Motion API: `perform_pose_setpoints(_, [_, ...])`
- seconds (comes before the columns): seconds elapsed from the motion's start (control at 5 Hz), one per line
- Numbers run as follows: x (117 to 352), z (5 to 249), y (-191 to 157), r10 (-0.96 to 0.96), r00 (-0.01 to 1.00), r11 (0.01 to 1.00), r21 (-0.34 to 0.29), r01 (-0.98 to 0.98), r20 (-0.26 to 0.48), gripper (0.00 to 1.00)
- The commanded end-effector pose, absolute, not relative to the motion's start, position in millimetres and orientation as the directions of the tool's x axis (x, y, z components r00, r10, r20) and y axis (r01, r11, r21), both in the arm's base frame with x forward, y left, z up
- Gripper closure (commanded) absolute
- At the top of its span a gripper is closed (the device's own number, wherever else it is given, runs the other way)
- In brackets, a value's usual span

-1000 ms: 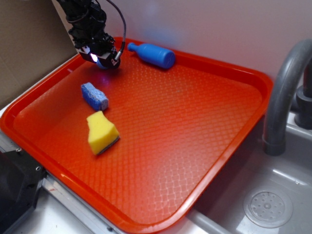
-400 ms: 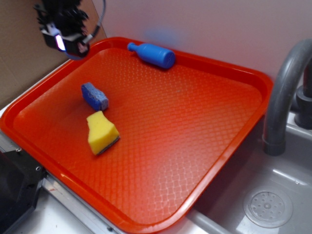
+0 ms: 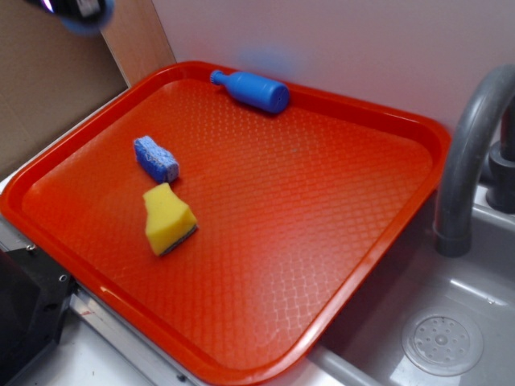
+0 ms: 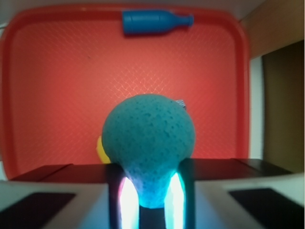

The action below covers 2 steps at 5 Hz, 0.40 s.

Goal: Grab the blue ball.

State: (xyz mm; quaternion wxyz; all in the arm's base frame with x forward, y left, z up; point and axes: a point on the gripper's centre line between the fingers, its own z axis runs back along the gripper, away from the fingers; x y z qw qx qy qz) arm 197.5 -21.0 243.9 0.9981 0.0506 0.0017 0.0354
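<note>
The blue ball (image 4: pixel 148 138) is a dull-blue, rough-textured ball squeezed between my gripper's (image 4: pixel 148 188) two fingers, bulging out in front of them. In the exterior view the gripper (image 3: pixel 76 10) is at the top left corner, mostly cut off by the frame edge, high above the red tray (image 3: pixel 386 137), with a blurred bit of the ball (image 3: pixel 84 24) under it. In the wrist view the tray (image 4: pixel 57 86) lies far below.
On the tray lie a smooth blue bottle-shaped toy (image 3: pixel 251 90) at the back, a blue sponge block (image 3: pixel 155 158) and a yellow sponge (image 3: pixel 167 217) at the left. A grey faucet (image 3: pixel 471 153) and sink (image 3: pixel 442 342) are at the right.
The gripper has risen up and to the left from the tray's back left corner, carrying the blue ball, and is now almost out of the exterior view.
</note>
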Motion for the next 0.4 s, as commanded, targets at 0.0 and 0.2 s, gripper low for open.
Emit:
perform_pose_setpoints(0.0, [201.2,247.9,-25.0,0.086,0.996,0.991,0.099,-0.089,0.034,1.00])
perform_pose_setpoints(0.2, [202.0,242.6,-26.4,0.082,0.996,0.991,0.100,-0.084,0.027,1.00])
